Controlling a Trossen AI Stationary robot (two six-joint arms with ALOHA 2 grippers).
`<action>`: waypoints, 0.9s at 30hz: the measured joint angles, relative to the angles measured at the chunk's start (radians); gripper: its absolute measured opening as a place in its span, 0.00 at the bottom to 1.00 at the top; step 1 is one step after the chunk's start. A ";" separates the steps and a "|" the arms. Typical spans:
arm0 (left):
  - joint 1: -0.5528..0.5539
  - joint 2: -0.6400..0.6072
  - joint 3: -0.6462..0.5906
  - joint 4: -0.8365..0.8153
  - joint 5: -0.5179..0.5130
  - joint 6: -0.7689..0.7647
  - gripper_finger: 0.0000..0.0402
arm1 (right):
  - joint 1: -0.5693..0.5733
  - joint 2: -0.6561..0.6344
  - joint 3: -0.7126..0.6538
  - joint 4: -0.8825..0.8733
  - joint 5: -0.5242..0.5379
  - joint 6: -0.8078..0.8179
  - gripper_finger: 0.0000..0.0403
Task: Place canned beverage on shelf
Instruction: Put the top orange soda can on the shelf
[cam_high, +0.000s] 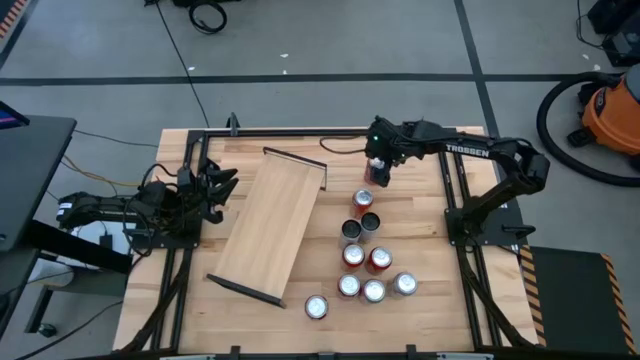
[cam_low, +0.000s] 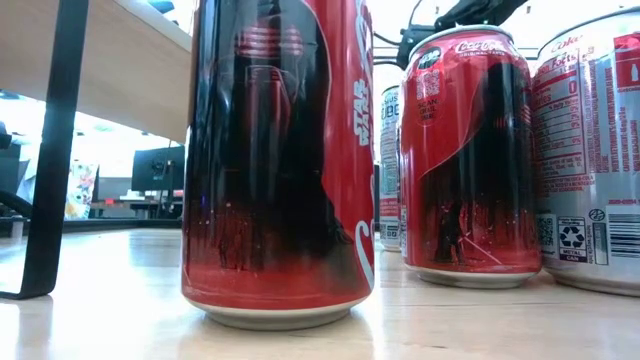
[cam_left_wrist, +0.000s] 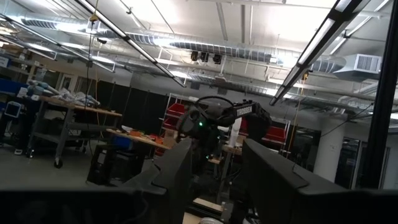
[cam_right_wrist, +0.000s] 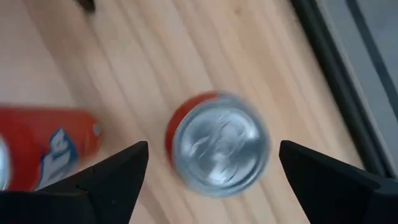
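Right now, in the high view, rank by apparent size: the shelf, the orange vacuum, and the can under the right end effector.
1. The shelf, largest.
2. The orange vacuum, partly cut off by the frame, so its full size is unsure.
3. The can, smallest, partly hidden under the right end effector.

In the high view the right gripper (cam_high: 379, 172) is covering the can beneath it, so only part of its red body is showing. In the right wrist view that upright can (cam_right_wrist: 217, 147) is blurring, its lid print unreadable, and a second can (cam_right_wrist: 46, 146) is being cut off by the picture's edge. In the low view the nearest can (cam_low: 278, 160) is running past the top edge and is hiding most of the counter (cam_low: 100, 300) behind it.
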 joint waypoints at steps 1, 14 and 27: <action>0.000 0.000 0.000 0.000 0.000 0.000 0.38 | 0.003 0.000 -0.004 -0.008 0.013 -0.008 0.93; 0.000 0.000 0.000 -0.001 0.000 -0.003 0.38 | 0.009 0.000 -0.016 -0.148 -0.129 -0.097 0.92; 0.000 0.000 0.000 -0.010 0.000 -0.003 0.38 | 0.058 -0.014 -0.016 -0.221 -0.109 -0.136 0.92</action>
